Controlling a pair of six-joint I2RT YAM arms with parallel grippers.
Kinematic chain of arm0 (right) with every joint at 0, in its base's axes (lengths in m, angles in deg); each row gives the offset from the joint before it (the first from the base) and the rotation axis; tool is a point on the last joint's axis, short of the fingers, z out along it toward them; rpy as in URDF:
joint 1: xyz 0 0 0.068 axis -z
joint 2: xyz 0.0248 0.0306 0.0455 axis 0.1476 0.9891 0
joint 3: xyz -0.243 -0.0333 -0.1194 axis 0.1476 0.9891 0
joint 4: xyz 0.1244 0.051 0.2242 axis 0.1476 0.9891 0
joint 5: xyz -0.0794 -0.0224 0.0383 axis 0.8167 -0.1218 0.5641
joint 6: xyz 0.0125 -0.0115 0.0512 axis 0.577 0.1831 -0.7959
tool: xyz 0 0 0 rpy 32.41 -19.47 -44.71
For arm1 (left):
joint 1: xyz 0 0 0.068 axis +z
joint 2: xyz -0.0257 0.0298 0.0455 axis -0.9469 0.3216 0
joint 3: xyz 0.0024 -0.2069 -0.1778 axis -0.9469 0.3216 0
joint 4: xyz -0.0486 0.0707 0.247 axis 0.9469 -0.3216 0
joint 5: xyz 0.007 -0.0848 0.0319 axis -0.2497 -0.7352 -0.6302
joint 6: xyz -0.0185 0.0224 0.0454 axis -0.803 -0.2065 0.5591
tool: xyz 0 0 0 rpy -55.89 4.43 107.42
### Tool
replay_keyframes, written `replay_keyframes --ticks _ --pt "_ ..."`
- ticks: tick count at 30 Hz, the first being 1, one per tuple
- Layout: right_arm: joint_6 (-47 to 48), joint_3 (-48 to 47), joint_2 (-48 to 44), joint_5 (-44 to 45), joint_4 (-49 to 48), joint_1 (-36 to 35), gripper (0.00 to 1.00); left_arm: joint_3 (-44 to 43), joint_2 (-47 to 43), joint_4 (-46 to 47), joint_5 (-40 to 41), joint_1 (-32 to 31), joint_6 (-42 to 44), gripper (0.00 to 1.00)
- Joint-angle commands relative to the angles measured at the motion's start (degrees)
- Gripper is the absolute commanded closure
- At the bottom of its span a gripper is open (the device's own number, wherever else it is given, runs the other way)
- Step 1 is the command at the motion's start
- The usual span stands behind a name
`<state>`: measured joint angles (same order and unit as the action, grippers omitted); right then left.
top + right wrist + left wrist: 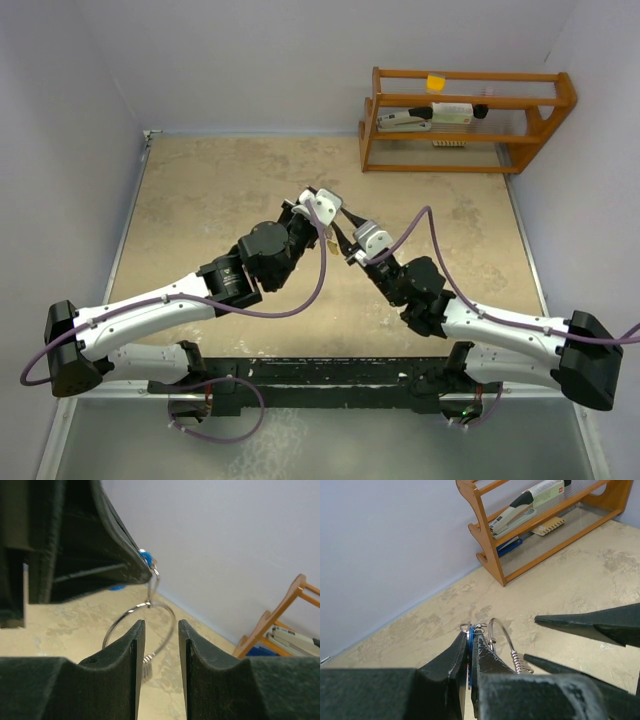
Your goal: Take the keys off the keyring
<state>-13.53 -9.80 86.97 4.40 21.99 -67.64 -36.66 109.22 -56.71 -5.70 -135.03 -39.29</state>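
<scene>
- The left tool (pixel 470 639) is clamped on the blue-headed key (pixel 469 651), held above the worktop (pixel 200 200).
- The keyring (pixel 162 606) is seen projecting from it, its arc between the parted fingers of the right tool (pixel 159 627).
- The wire is judged light, springy and slippery; a hold is advised on the bare arc.

white arm links (pixel 140 312), black joints (pixel 265 255), purple cables (pixel 322 265) along each arm.

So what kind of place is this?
Probably a robot lab test booth: plain walls close around a beige tabletop, a left arm and a right arm sit bolted at its near edge, and a wooden rack holds a stapler.
</scene>
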Motion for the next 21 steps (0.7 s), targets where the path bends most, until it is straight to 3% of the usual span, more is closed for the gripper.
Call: replay_keyframes --ticks 1,9,21 --pt "3.04 -4.24 1.66 -0.7 -8.19 -2.36 0.64 -3.72 -0.83 1.43 0.87 -0.11 -2.08 1.0" --pt "6.5 -6.95 5.75 0.74 -11.65 -6.5 0.63 -6.49 0.39 -1.78 1.17 -0.11 -3.96 1.0" --pt "18.76 -5.84 13.22 6.29 -26.1 -8.52 0.65 -9.58 -0.73 -7.9 -0.95 -0.13 -8.88 1.0"
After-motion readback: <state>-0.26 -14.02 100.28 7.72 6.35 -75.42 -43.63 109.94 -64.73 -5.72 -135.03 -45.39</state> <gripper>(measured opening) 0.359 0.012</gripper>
